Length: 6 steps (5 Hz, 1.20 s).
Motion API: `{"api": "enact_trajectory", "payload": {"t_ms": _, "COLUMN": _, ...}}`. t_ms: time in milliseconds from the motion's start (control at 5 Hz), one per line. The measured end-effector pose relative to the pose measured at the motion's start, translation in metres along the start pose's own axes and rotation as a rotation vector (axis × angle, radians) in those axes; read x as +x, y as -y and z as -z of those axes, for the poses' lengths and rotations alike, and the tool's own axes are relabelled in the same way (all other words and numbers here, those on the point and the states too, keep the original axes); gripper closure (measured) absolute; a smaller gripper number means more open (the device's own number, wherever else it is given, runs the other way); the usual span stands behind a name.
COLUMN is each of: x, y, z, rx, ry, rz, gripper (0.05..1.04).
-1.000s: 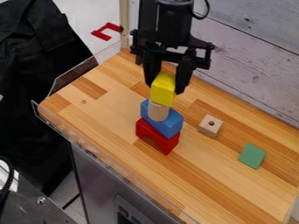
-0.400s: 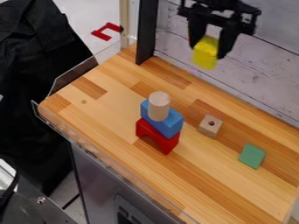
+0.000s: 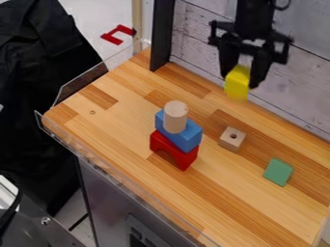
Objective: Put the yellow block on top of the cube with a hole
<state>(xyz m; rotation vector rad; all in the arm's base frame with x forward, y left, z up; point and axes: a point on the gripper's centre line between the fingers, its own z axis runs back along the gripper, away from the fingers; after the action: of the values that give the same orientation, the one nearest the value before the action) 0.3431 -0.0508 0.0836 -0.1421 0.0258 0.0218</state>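
My gripper [image 3: 242, 79] hangs at the upper right, near the table's back edge, shut on the yellow block [image 3: 237, 83]. The block is held in the air, its lower end sticking out below the fingers. Further down in the view, the small pale wooden cube with a hole [image 3: 232, 139] rests on the table, its hole facing up. A gap separates the yellow block from the cube.
Left of the cube stands a stack: a red arch [image 3: 174, 151] at the bottom, a blue block [image 3: 185, 137] on it, and an upright wooden cylinder [image 3: 175, 116] on top. A green block [image 3: 278, 171] lies right of the cube on the wooden table [image 3: 122, 125].
From above the wooden cylinder, the gripper has gone up and to the right with the yellow block, then somewhat down again. The stack, cube and green block have stayed put.
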Motion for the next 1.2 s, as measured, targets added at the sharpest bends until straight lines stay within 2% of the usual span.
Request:
{"api": "enact_trajectory", "payload": {"t_ms": 600, "x": -0.008, "y": -0.001, "z": 0.049, "rx": -0.015, "ry": -0.125, "rz": -0.013, "gripper": 0.525}}
{"api": "enact_trajectory", "payload": {"t_ms": 1000, "x": -0.009, "y": 0.002, "z": 0.063, "rx": -0.020, "ry": -0.157, "rz": -0.009, "gripper": 0.525}}
{"api": "enact_trajectory", "payload": {"t_ms": 1200, "x": -0.009, "y": 0.003, "z": 0.063, "rx": -0.021, "ry": -0.157, "rz": -0.008, "gripper": 0.525}}
